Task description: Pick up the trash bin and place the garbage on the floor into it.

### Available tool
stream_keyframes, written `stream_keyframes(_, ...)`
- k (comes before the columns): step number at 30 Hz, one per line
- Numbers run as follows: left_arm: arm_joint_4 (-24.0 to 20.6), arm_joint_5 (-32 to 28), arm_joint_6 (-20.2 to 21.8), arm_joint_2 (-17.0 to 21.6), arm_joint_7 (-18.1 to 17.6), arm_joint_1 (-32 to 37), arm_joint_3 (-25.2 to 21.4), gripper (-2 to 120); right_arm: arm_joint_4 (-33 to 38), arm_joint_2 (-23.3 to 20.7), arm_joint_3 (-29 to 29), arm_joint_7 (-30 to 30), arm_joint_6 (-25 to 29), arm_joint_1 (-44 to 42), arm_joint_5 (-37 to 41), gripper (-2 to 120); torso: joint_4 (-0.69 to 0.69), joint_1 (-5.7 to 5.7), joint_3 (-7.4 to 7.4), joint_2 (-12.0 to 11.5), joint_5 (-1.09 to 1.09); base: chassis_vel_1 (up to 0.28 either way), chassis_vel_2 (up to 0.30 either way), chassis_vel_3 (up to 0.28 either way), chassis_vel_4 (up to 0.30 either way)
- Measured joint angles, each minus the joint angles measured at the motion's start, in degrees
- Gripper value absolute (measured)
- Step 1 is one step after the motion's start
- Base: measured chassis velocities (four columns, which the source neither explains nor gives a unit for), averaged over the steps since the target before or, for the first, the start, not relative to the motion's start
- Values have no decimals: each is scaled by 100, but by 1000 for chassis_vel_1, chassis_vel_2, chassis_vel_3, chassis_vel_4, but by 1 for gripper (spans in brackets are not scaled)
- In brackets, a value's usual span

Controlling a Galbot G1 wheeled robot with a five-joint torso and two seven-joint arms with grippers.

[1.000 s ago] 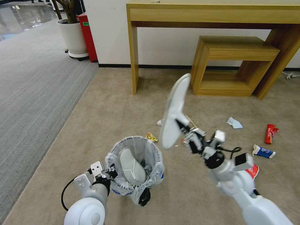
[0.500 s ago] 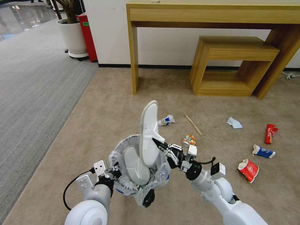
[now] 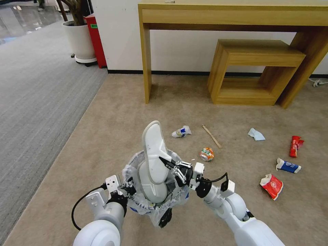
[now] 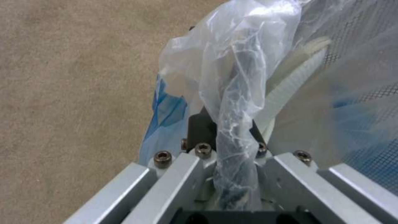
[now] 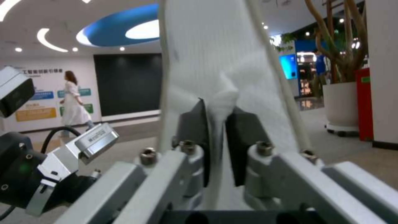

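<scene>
It looked like an office lobby: beige carpet floor [image 3: 112,112], a wooden table [image 3: 235,15] by the wall, a potted plant [image 3: 79,37], wall posters [image 5: 37,104]

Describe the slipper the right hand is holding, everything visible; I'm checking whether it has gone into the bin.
The white slipper stands nearly upright, pale ribbed sole showing with a raised rim. The right hand is opening around its soft fabric upper. Its lower end sits inside the trash bin, against a second slipper already there; its upper half sticks above the rim.
</scene>
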Motion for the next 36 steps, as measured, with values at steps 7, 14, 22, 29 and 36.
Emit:
stream_keyframes(7,-27,-92,6,15,-31,-30,-132,0,65,-187,159,-282,-51,-161,-7,41,0,0,0,0,0,0,0,0,0)
stream_keyframes(14,97,-185,-34,99,-104,-196,-547,0,467,-368,575,358,-12,-414,136,72,0,0,0,0,0,0,0,0,0)
stream_keyframes(22,239,-548,-122,295,-323,-426,-1226,0,666,-72,1689,2491,-59,-710,-612,98,0,0,0,0,0,0,0,0,0)
stream_keyframes(29,90,-520,9,408,-483,-343,-1604,0,602,379,2597,2962,76,-1173,-898,100,0,0,0,0,2,0,0,0,0)
stream_keyframes(36,24,103,-138,368,-262,-282,-1739,0,634,791,3352,2863,355,-1524,-1173,100,-1,0,0,0,-1,0,0,0,0)
